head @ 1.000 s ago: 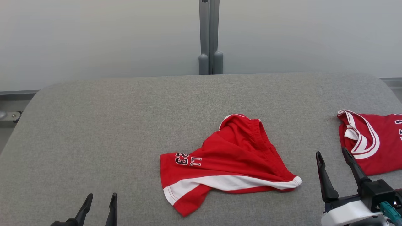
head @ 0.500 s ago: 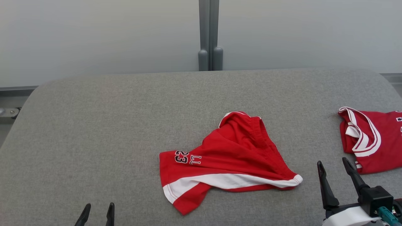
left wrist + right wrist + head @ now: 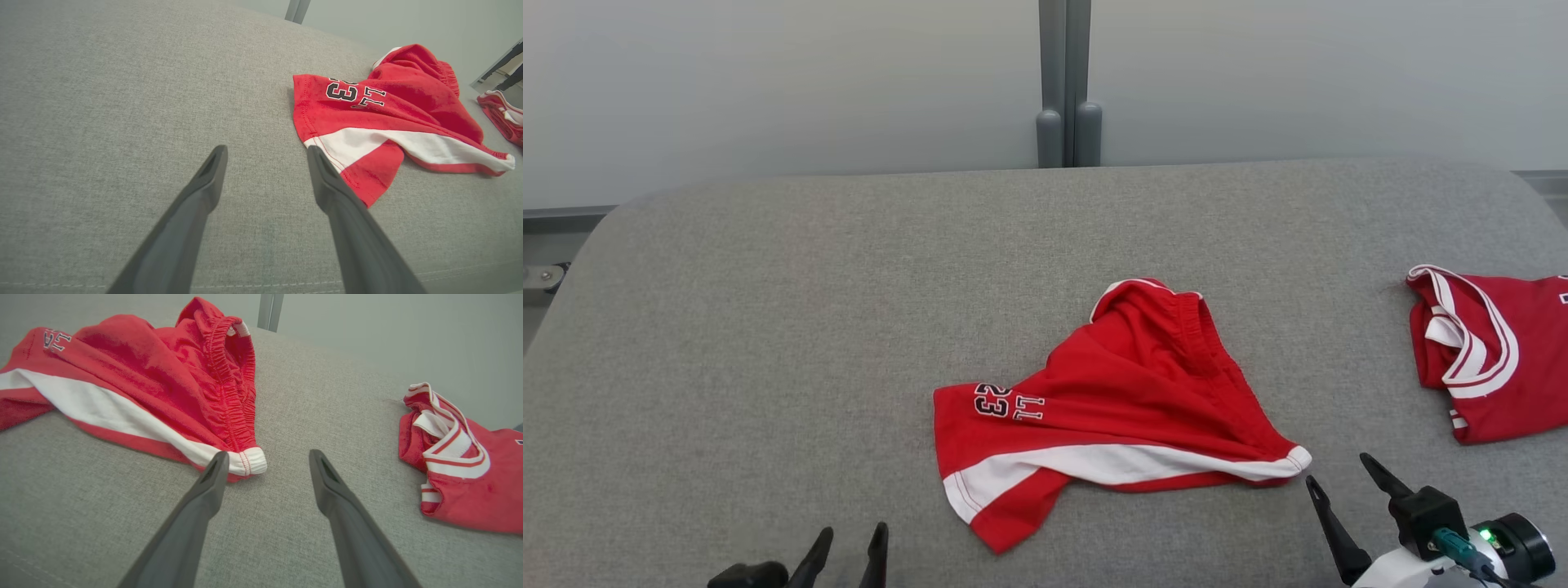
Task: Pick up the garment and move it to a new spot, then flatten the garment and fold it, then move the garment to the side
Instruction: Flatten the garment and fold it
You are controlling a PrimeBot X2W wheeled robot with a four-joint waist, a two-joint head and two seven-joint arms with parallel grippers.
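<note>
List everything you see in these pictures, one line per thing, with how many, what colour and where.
shorts: one, red with a white stripe and the number 23, lying crumpled near the middle of the table
jersey: one, red with white trim, at the table's right edge, apart from the shorts
table: one, grey fabric top, under both garments
post: one, grey, upright behind the table's far edge
wall: one, pale grey, behind the table
left pincer: one, dark fingers, open, near edge of the table, left of the shorts
right pincer: one, dark fingers, open, just right of the shorts' white-hemmed corner, holding nothing
</note>
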